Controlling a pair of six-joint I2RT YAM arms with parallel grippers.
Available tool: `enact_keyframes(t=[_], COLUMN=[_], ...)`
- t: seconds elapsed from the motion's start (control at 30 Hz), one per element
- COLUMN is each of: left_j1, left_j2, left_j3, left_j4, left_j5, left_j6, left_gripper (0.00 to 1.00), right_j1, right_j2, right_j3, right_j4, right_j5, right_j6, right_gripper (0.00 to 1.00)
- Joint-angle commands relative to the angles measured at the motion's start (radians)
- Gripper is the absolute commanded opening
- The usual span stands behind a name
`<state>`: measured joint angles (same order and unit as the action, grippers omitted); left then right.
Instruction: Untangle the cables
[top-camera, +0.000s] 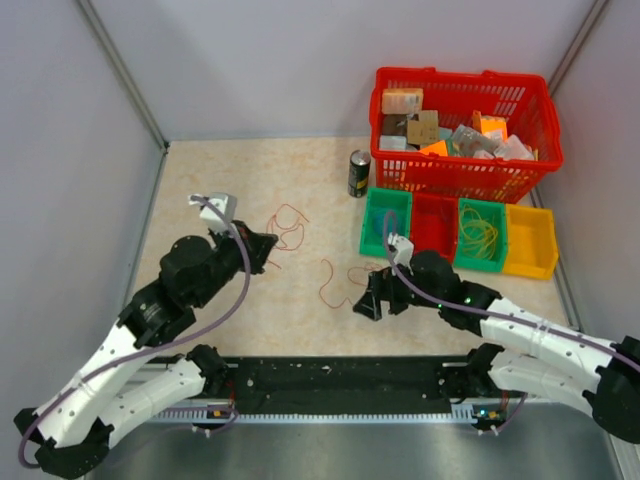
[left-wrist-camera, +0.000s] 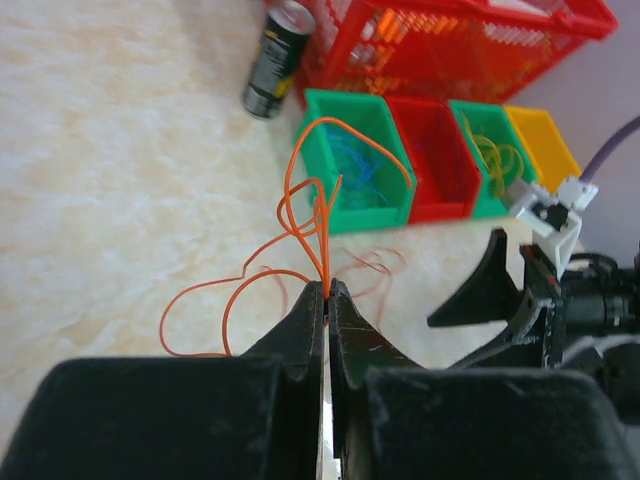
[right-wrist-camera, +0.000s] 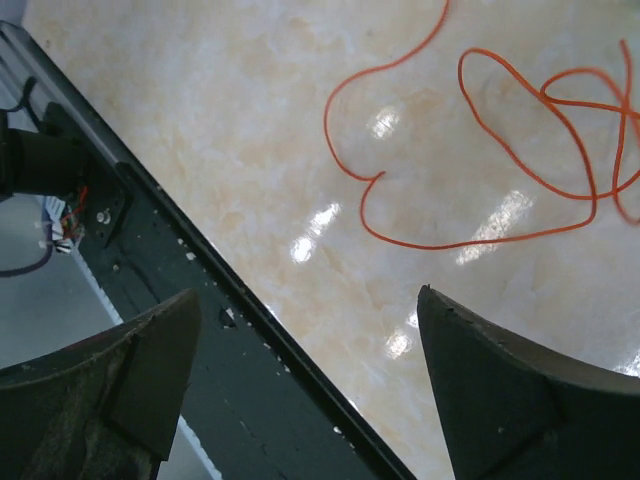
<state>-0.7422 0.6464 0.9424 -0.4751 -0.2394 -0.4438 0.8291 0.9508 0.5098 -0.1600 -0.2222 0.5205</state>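
The orange cable (right-wrist-camera: 440, 247) runs off the right wrist view's top and right edges. The left wrist view crops the can (left-wrist-camera: 272, 65) and red basket (left-wrist-camera: 460, 45) at its top.

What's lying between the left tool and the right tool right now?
A loose curl of orange cable on the tabletop, nothing else; the top view shows it.

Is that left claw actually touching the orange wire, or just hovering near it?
Touching. The left wrist view shows the left claw shut on the orange wire, whose strand rises straight out from between the fingertips.
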Motion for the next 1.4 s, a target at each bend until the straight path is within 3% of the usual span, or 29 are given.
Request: enact_keyframes(t=[0.0,0.23,0.53,0.73,0.83,1.17,1.37], left_j1=[-0.003,-0.002,-0.011,-0.022,-0.022,-0.022,-0.022], left_j2=[0.123,0.383,0.446,0.424,0.423,0.426,0.449], left_j3=[-0.025,-0.028,-0.044,-0.036,-0.036,-0.027,-0.005], left_j4=[0.134,0.311,0.415,0.425,0.412,0.415,0.408], left_j5=[0.327,0.927,1.193,1.194,1.178,1.132,1.105], left_j6=[-0.035,-0.059,-0.046,-0.044,-0.042,-0.053,-0.070], left_gripper=[0.00,0.00,0.00,0.00,0.00,0.00,0.00], right_j1=[0.005,0.002,-0.022,-0.012,0.025,0.093,0.131], right_j2=[-0.107,-0.280,-0.229,-0.078,-0.054,-0.080,-0.083], right_j3=[0.082,0.192,0.401,0.461,0.447,0.334,0.334], right_j4=[0.051,-0.120,-0.239,-0.221,-0.196,-0.145,-0.132], right_j5=[-0.026,0.087,-0.104,-0.385,-0.445,-0.301,-0.099], right_j6=[-0.049,-0.188,-0.316,-0.353,-0.352,-0.295,-0.286], right_gripper=[0.89,0.93,0.94,0.92,0.90,0.68,0.37])
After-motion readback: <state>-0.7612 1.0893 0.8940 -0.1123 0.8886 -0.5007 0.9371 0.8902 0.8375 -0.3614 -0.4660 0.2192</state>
